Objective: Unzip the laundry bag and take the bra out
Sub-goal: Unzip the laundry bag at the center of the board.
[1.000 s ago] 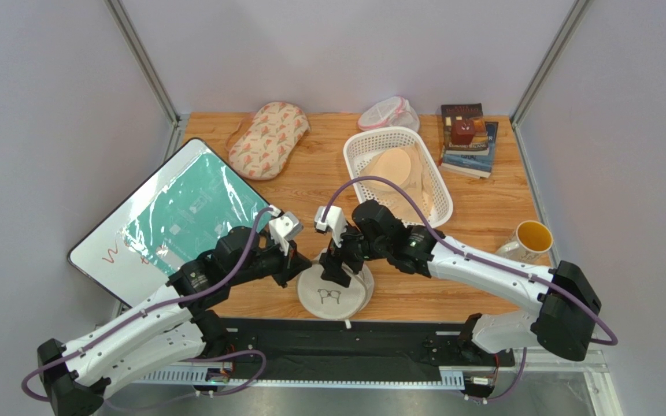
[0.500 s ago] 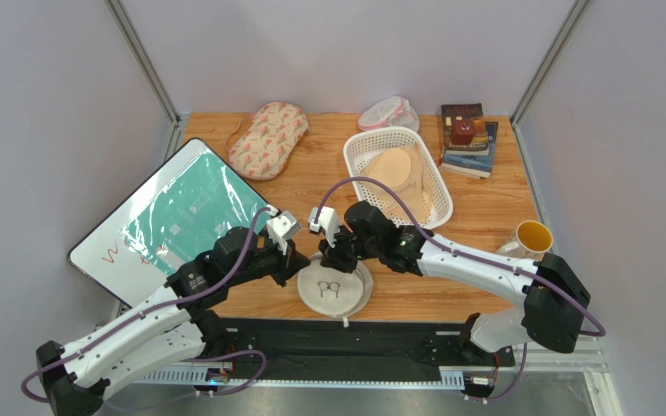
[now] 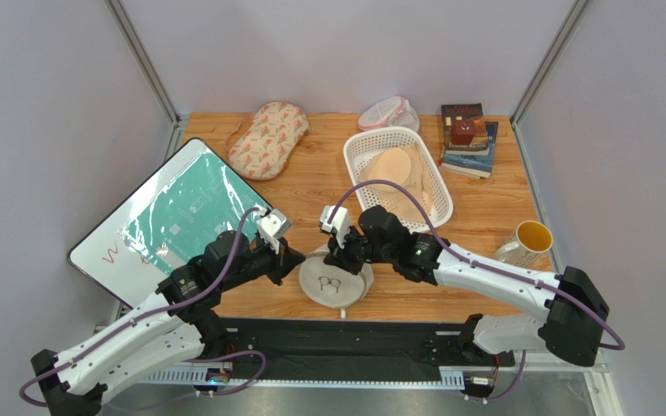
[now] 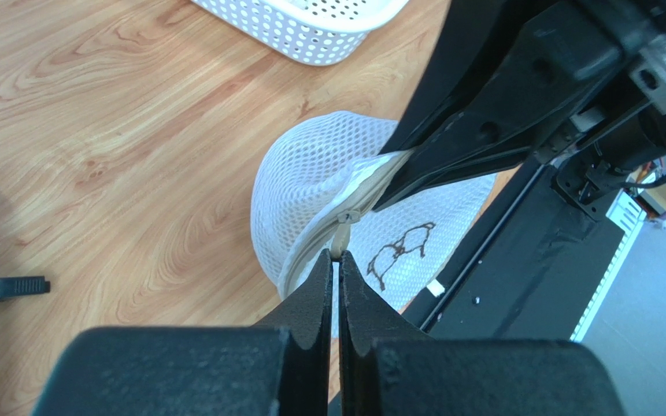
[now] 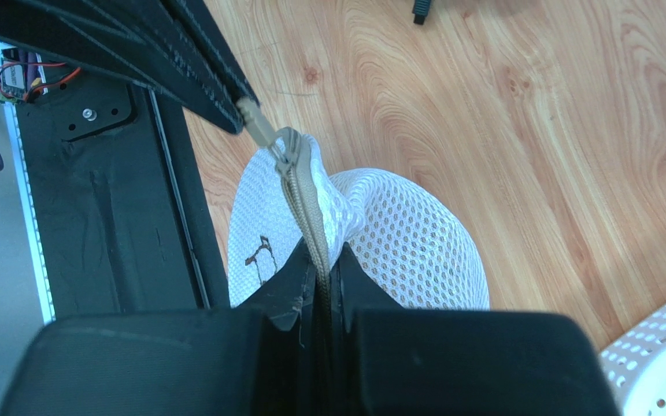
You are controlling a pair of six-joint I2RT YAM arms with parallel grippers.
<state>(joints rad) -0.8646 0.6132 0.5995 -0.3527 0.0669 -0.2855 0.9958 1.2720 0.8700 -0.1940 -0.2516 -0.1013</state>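
The laundry bag (image 3: 335, 284), round white mesh with a black bra icon, lies at the table's near edge between both arms. My left gripper (image 3: 297, 260) is shut on the beige zipper pull (image 4: 340, 238), its fingertips (image 4: 336, 254) pinching the tab. From the other side my right gripper (image 3: 338, 257) is shut on the bag's zipper seam (image 5: 306, 199), which runs down between its jaws (image 5: 319, 256). The seam edge is lifted off the wood and the mesh (image 5: 415, 243) bulges beside it. The zipper looks closed. The bra is in the white basket.
A white basket (image 3: 349, 160) holding a pale peach bra (image 3: 393, 165) stands behind the bag. An oval patterned bag (image 3: 269, 139), a small pink-trimmed mesh bag (image 3: 387, 113), books (image 3: 467, 139), a yellow-lined mug (image 3: 529, 238) and a whiteboard (image 3: 171, 221) lie around. A black rail (image 3: 336, 342) borders the near edge.
My right gripper has shut on the bag's zipper seam after standing open above the bag. The left gripper stays shut on the pull and has drawn slightly left.
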